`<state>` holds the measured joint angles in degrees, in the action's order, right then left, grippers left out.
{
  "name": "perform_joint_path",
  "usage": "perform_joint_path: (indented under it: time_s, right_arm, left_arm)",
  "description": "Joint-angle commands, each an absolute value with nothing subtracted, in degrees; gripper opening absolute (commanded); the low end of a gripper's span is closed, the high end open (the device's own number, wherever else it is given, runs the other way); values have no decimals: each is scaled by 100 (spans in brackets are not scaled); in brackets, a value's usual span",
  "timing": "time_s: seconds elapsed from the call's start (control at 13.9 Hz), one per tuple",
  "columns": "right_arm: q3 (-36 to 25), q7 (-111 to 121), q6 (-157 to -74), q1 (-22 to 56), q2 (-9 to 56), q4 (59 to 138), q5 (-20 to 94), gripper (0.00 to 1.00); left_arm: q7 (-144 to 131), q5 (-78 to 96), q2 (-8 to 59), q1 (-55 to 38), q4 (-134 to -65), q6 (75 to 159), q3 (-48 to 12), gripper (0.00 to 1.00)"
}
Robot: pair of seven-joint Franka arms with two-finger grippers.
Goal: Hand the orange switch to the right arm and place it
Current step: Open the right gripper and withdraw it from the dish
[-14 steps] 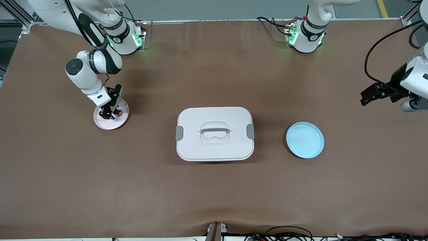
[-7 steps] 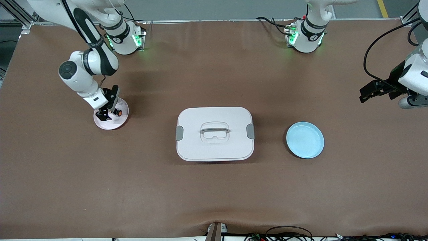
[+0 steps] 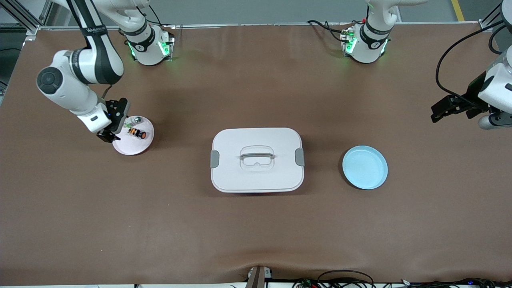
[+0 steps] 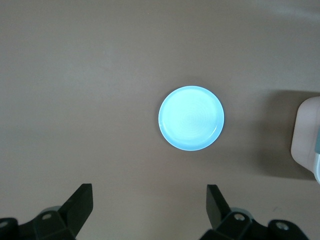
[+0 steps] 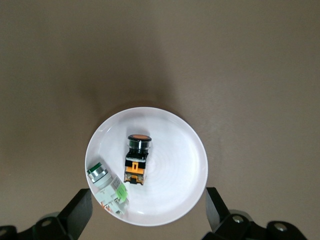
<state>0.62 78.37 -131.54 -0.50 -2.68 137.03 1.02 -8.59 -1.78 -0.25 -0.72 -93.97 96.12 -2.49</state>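
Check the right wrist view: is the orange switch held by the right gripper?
No, the orange switch lies on the white plate, and the open right gripper holds nothing.

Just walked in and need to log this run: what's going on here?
The orange switch lies on the white plate toward the right arm's end of the table, beside a green switch. The right gripper is open and empty, over the plate's edge. The left gripper waits open near its end of the table, with the blue plate empty. A closed white box sits mid-table.
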Motion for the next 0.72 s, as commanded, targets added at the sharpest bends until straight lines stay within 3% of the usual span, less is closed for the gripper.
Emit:
perform_joint_path:
  time_s: [0.0, 0.14, 0.43, 0.65]
  right_arm:
    - [79, 7263, -12247, -114, -255, 12932, 88, 100]
    - [79, 6673, -11543, -132, -203, 12395, 18, 100]
    - [61, 6522, -11391, -351, -80, 11850, 52, 100]
    - [62, 4745, -10401, -325, 201, 10920, 53, 100]
  left_arm:
    - [-747, -149, -132, 0, -9168, 9318, -325, 100]
    - [-747, -123, -132, 0, -9071, 9106, -343, 100]
    - [-773, -105, -97, -26, -8869, 8886, -334, 100]
    - [-773, -106, -70, -9, -8859, 8825, -334, 100]
